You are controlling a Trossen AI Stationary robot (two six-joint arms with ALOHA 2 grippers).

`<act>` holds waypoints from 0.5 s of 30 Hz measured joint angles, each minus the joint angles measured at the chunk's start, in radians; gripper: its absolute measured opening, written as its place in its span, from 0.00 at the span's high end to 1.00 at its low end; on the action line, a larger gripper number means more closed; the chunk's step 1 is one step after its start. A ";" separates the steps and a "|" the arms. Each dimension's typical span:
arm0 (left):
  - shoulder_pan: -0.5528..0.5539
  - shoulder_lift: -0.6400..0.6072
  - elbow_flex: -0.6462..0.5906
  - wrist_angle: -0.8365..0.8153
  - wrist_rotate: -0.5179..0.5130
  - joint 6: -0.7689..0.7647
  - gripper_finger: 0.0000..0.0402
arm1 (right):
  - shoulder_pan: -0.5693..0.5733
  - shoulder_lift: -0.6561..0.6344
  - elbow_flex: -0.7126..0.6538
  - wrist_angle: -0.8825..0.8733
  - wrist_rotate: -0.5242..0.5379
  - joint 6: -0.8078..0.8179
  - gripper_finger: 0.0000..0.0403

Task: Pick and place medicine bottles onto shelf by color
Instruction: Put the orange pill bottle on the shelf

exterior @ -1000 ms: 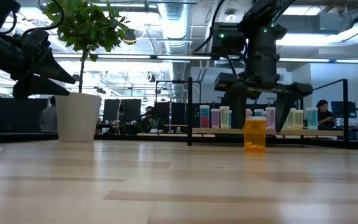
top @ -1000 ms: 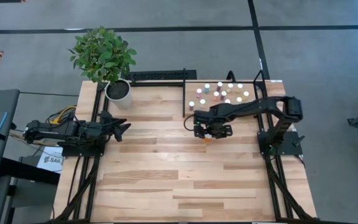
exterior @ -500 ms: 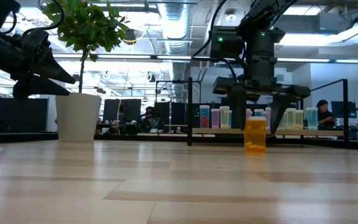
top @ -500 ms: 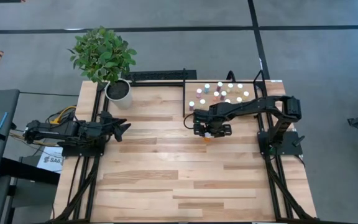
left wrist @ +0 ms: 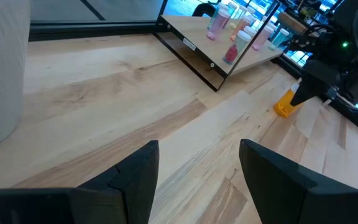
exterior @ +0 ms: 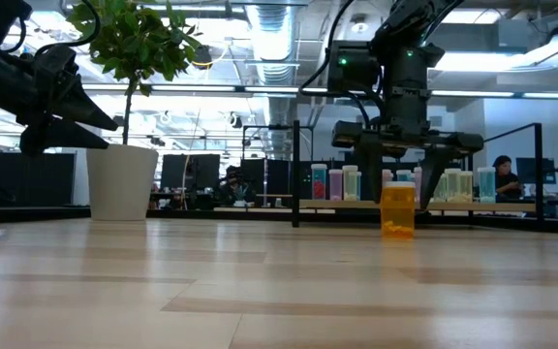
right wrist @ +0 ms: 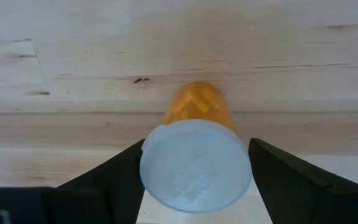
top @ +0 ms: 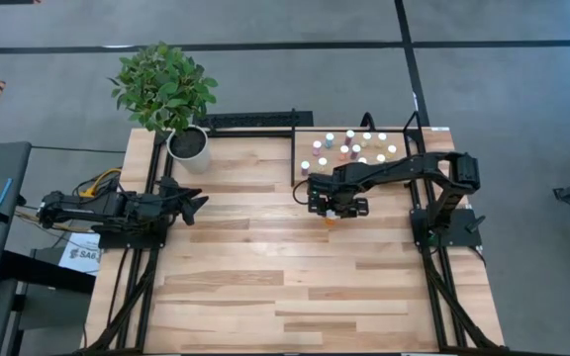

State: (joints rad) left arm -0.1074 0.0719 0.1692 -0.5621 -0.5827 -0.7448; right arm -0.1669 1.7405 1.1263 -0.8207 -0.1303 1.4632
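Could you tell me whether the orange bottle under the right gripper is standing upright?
Upright: the orange bottle stands on its base, cap on top.

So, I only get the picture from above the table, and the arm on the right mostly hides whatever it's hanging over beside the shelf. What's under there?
Observer: An orange bottle, standing upright on the table. In the low view the right pincer has closed on its top, with a finger against either side.
Visitor: Does it have a lid?
Observer: Yes, the right wrist view shows a white cap on it.
Visitor: And the other arm, is it carrying anything?
Observer: No. Its wrist view shows the left pincer open and empty, with only bare wood between the fingers.
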 joint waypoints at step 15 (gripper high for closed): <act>0.000 0.000 0.000 0.000 0.000 0.000 0.48 | -0.013 0.000 0.000 -0.001 0.001 0.006 0.28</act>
State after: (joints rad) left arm -0.1074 0.0719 0.1692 -0.5621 -0.5827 -0.7448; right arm -0.1795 1.7405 1.1263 -0.8215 -0.1295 1.4696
